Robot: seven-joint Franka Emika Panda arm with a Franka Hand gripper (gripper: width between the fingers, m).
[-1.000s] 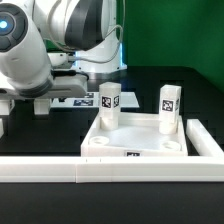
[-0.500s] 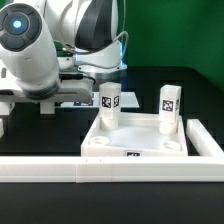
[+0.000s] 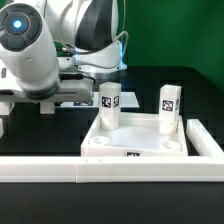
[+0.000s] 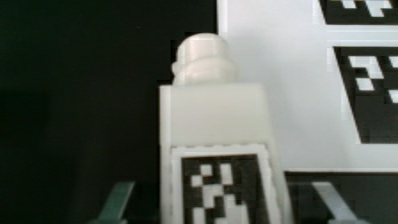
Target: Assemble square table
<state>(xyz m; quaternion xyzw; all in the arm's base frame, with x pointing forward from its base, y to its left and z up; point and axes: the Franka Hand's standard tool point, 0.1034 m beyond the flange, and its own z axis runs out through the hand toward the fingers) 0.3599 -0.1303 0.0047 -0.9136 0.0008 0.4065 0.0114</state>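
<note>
White arm fills the exterior view's left, bent down over the black desk. On my wrist view the claw straddles a tagged leg, seen over the marker board's edge. The fingers press it. Further right the square tabletop lies flat, with a left standing leg and a right standing leg upright at its far corners, behind the long rail.

1. Square table slab: white, raised rim, corner sockets, tag on near edge; lies flat on the surface.
2. First leg and second leg: white tagged blocks, upright at the slab's far corners.
3. Third leg: lying flat, ribbed peg at one end, tag facing up.
</note>
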